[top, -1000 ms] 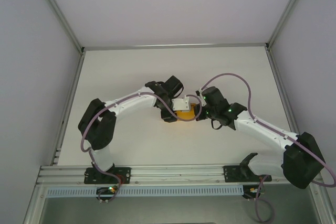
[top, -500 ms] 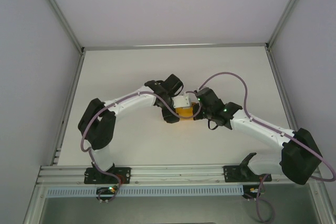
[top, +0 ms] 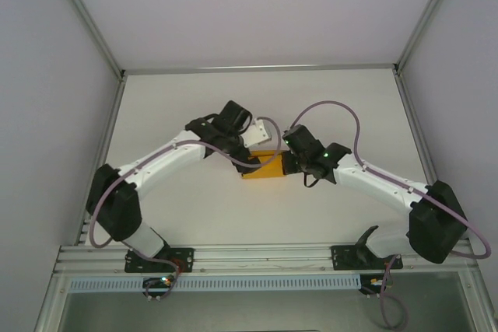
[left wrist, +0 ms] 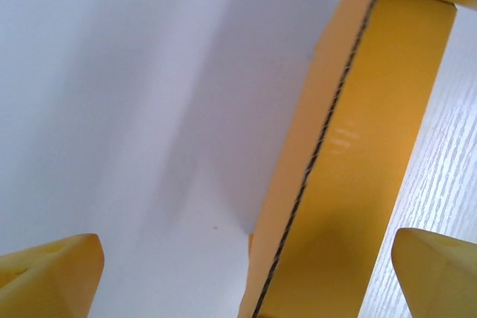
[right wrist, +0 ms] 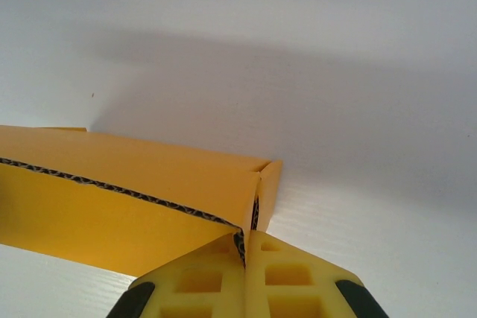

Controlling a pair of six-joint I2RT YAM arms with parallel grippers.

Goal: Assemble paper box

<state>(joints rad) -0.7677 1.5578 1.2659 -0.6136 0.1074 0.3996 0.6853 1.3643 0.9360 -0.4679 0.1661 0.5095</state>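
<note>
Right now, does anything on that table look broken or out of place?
Nothing looks damaged. The paper box is held slanted above the table, only partly folded. The right tool pinches one corner of it; the left tool straddles an edge, open.

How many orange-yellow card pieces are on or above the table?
1. The bright orange-yellow corrugated card box is held above the white table, its end clamped in the right pincer, its edge between the open fingers of the left pincer. More could hide under the arms.
</note>
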